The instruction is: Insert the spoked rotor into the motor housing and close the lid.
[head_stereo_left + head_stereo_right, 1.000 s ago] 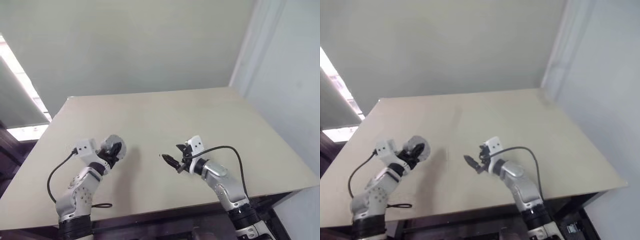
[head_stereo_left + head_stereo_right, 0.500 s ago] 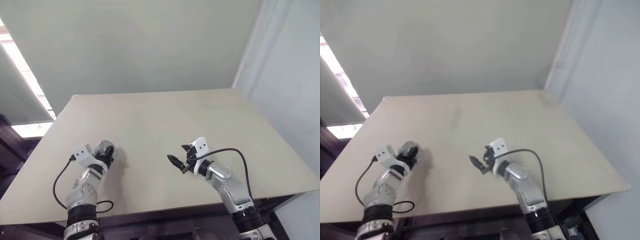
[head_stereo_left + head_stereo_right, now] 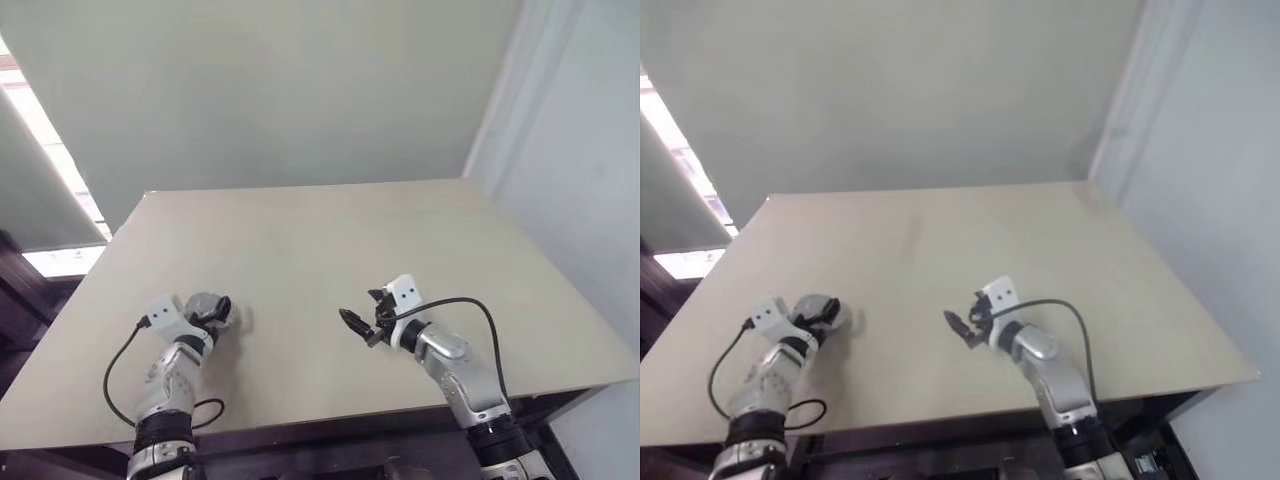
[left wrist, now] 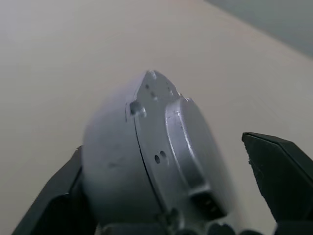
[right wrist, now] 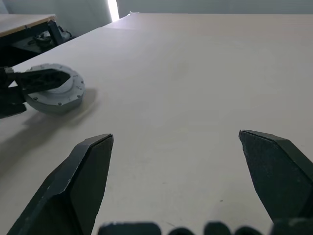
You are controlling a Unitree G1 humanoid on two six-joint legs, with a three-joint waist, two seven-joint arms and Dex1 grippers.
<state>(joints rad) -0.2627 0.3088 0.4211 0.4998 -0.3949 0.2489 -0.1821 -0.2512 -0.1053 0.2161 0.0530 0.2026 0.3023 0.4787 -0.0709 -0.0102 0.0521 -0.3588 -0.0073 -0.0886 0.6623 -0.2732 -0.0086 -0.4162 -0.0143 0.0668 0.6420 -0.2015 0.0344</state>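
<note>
**Position check: motor housing as reference**

1. The motor housing (image 5: pixel 54 90) is tipped up on its side in the left gripper, its round face pointing sideways. A grey ribbed disc, judged to be the lid, is sitting on that face. No long axis applies, because the part is round.
2. The left gripper (image 3: pixel 215 308) is straddling the housing. In the left wrist view, one finger is lying against the housing's edge while the other is standing on its other side. The jaws are wide apart and are holding the part.
3. The right gripper (image 3: pixel 358 328) is hovering well apart from the housing, on its right side, with its fingers spread wide and holding nothing.
4. Judgement: the left arm is the nearer one, so any further handling of the housing is falling to it.
</note>
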